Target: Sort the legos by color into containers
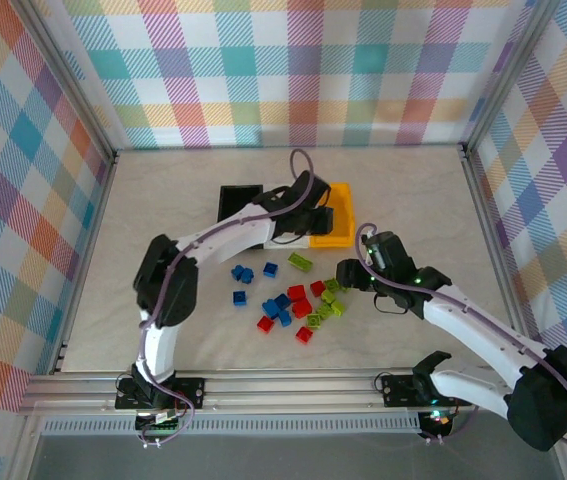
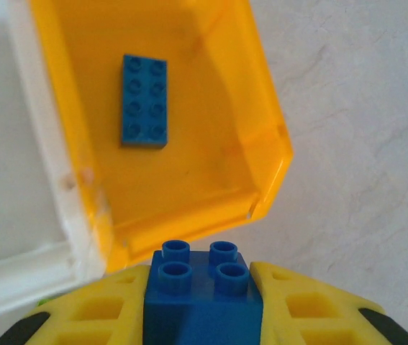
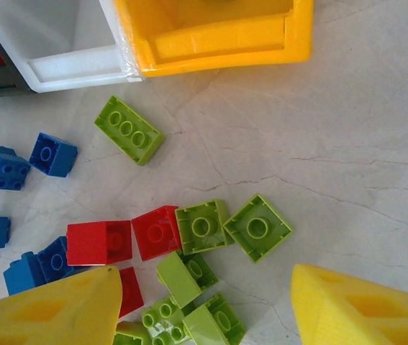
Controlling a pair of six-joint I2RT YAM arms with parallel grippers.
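Left claw (image 2: 199, 277) is clamped on a blue 2x2 lego (image 2: 202, 302), at the near edge of the orange-yellow bin (image 2: 275, 108). A blue 2x4 lego (image 2: 144, 100) lies flat inside the bin. Right claw (image 3: 205, 287) is open, over the loose legos (image 3: 189, 237) on the surface (image 3: 347, 144).

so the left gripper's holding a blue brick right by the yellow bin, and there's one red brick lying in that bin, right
Not quite. The lone brick lying in the orange-yellow bin is blue, not red, as the left wrist view shows. The rest holds: the left gripper is shut on a blue brick right by that bin.
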